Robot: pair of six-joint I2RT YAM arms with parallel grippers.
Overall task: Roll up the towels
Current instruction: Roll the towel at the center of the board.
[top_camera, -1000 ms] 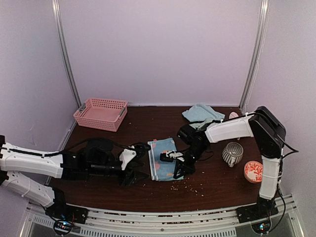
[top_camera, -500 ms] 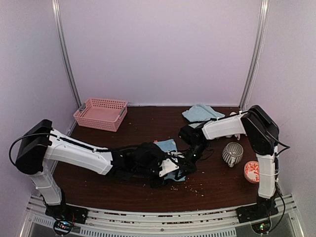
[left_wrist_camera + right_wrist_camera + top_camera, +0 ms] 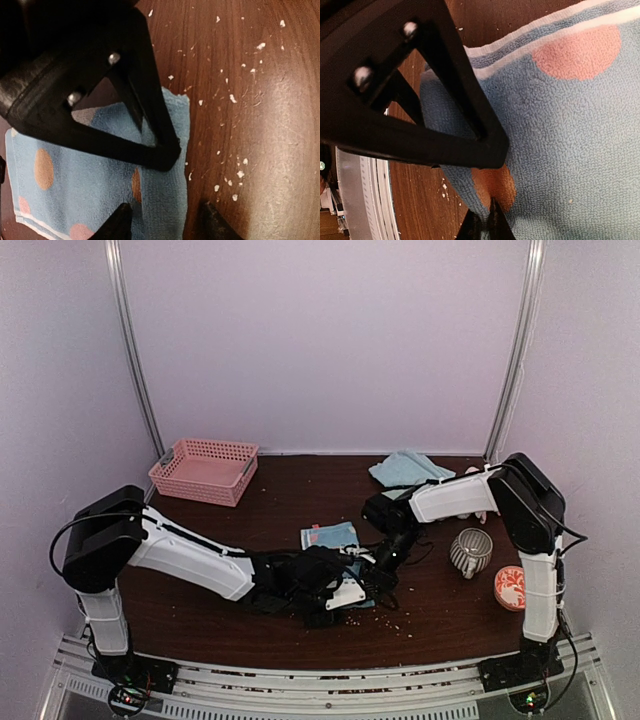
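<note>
From above, the light blue terry towel with pink-orange spots (image 3: 328, 536) lies in the middle of the dark brown wooden table (image 3: 200, 530), its near end hidden under both arms. The left gripper (image 3: 345, 596) and right gripper (image 3: 377, 577) meet there. A plain light blue towel (image 3: 405, 468) lies crumpled at the back.

In the left wrist view, the jaws stand apart, one fingertip over the spotted towel and the other over bare wood just beside its edge.

In the right wrist view, the jaws are pinched together on a raised fold of that towel.
</note>
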